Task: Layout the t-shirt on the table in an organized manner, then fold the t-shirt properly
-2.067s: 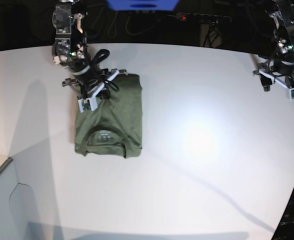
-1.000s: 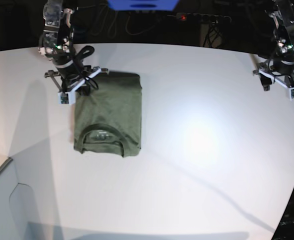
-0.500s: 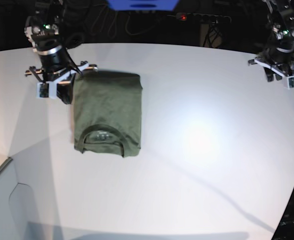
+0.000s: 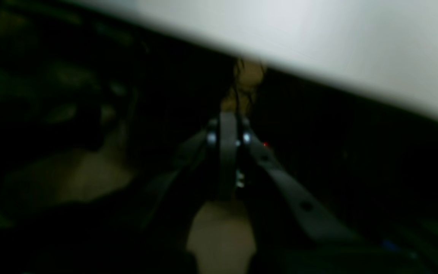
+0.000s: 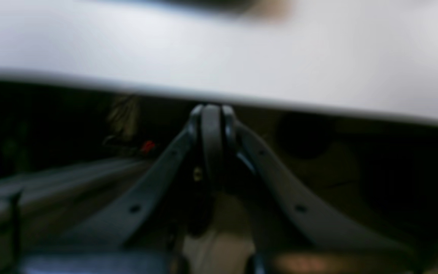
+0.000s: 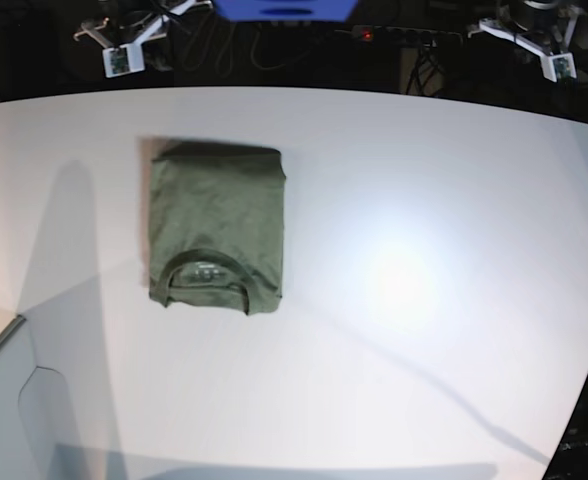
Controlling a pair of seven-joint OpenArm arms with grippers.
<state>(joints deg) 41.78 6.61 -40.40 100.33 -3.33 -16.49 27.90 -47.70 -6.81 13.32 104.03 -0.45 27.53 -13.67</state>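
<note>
The olive-green t-shirt (image 6: 214, 225) lies folded into a neat rectangle on the left half of the white table (image 6: 424, 200), collar toward the near side. No gripper touches it. Both arms are drawn back beyond the far table edge; only their wrist brackets show, at the top left (image 6: 122, 52) and the top right (image 6: 546, 50). In the left wrist view, my left gripper (image 4: 228, 118) is shut with nothing in it, over dark space beside the table (image 4: 318, 38). My right gripper (image 5: 211, 110) is also shut and empty, just off the table edge (image 5: 203, 91).
A power strip with a red light (image 6: 402, 35) and cables lie in the dark area behind the table. A blue object (image 6: 284, 8) sits at top centre. The table has a stepped edge at the lower left (image 6: 4, 340).
Both arms have pulled back from the table to beyond its far edge. The left gripper's jaws have come together. The folded t-shirt has stayed where it was.
</note>
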